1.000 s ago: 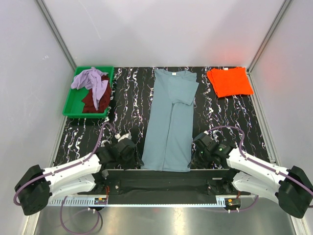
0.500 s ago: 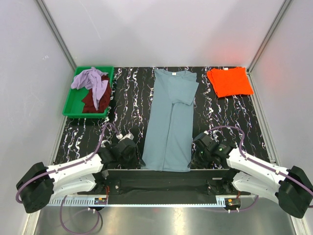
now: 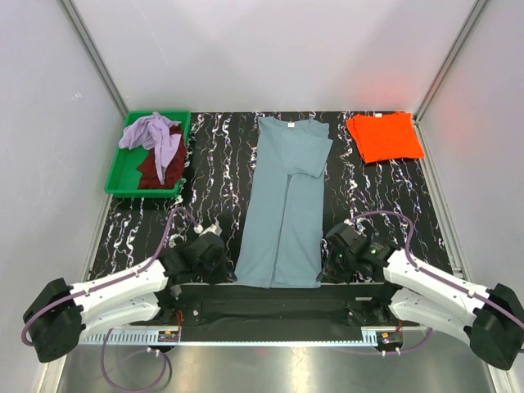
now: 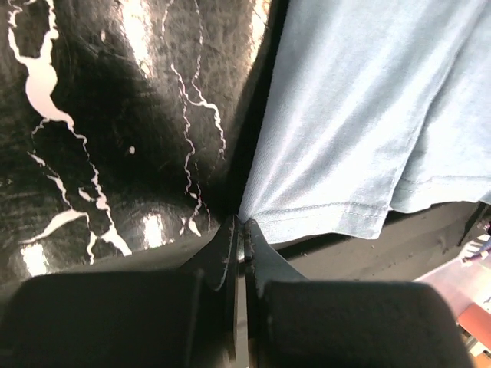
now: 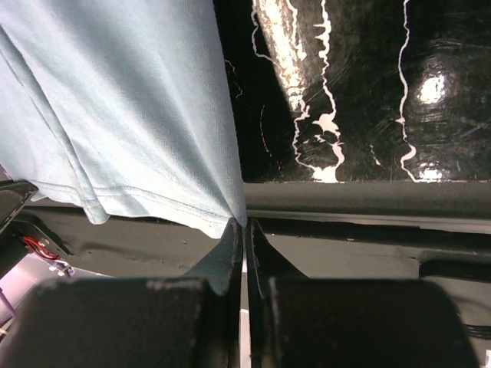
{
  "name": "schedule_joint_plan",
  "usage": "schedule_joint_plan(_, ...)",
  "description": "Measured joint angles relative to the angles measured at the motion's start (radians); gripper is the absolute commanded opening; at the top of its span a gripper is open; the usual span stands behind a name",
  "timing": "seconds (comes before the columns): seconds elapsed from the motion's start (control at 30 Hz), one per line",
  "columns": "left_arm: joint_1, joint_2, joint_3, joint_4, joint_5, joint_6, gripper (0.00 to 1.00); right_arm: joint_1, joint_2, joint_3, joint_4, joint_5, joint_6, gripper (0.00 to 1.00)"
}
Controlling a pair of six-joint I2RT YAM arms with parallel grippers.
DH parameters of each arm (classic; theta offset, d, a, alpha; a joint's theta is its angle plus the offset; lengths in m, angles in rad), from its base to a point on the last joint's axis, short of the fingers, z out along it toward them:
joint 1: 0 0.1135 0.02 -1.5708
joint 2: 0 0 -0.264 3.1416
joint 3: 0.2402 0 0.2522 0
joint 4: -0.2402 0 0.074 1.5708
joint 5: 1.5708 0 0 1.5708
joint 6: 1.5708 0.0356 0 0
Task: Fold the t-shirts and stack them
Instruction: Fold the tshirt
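Observation:
A blue-grey t-shirt (image 3: 285,205) lies lengthwise down the middle of the black marbled table, its sleeves folded in. My left gripper (image 3: 223,264) is shut on the shirt's near left hem corner (image 4: 253,213). My right gripper (image 3: 327,264) is shut on the near right hem corner (image 5: 230,217). Both corners sit at the table's near edge. A folded orange t-shirt (image 3: 383,136) lies at the back right. A lavender t-shirt (image 3: 155,135) and a dark maroon one (image 3: 157,168) lie crumpled in the green tray (image 3: 123,168) at the back left.
A dark rail (image 3: 278,296) runs along the table's near edge between the arm bases. White walls with metal posts close in the left, right and back sides.
My left gripper has closed on the shirt's near left hem corner; the right one was already shut. The hem has shifted slightly towards the near edge.

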Motion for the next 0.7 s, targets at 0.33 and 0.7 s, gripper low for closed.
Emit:
schedule_joint_plan(0.33,-0.001,-0.029,0.01,0.004,0.075,-0.003,0.0,0.0,-0.013,0.009,-0.002,-0.003,-0.013,0.0)
schedule_joint_plan(0.7,0.042,0.161,0.198,-0.043,0.106,0.072,0.0,0.001,0.075,0.135,-0.046,0.083,-0.072,0.0)
